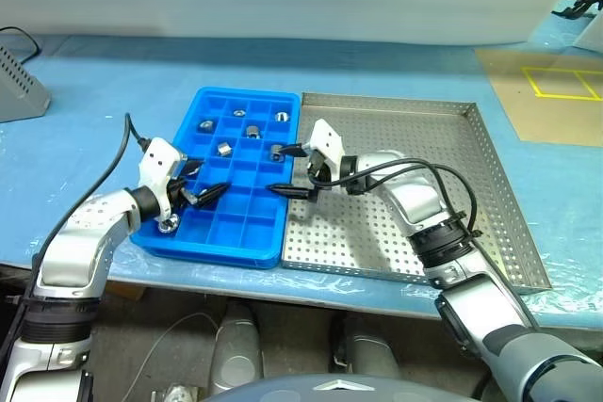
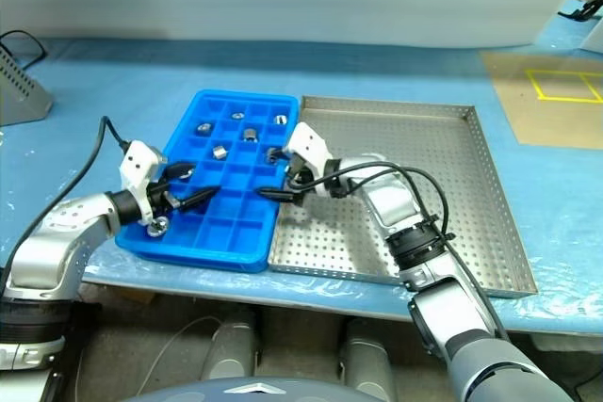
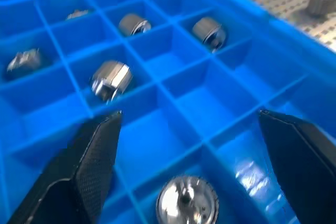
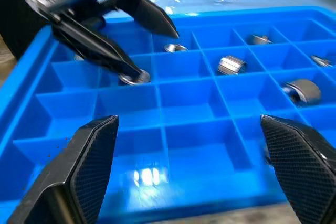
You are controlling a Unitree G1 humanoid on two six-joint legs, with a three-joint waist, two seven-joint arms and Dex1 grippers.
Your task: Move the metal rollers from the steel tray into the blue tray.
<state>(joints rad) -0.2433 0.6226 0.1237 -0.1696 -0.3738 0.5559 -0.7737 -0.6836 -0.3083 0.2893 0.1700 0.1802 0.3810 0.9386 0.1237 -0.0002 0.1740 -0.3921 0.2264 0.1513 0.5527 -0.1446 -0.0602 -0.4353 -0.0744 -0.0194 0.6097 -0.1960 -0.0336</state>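
The blue tray (image 1: 247, 225) lies left of the steel tray (image 1: 424, 167), edge to edge. Several metal rollers (image 3: 111, 80) sit in the blue tray's far compartments. One more roller (image 3: 187, 201) rests in a near-left compartment, right under my left gripper (image 3: 189, 116), which is open and holds nothing. My right gripper (image 1: 275, 169) is open and empty; it hovers over the seam between the two trays, pointing left across the blue tray. In the left wrist view a small metal piece (image 3: 321, 1) shows by the right fingertip over the steel floor; I cannot tell if it is a roller.
A grey box (image 1: 19, 87) stands at the far left of the blue table cover. A brown board with yellow tape (image 1: 556, 91) lies at the back right. The table's front edge runs just below both trays. A black cable (image 1: 118, 162) loops off my left wrist.
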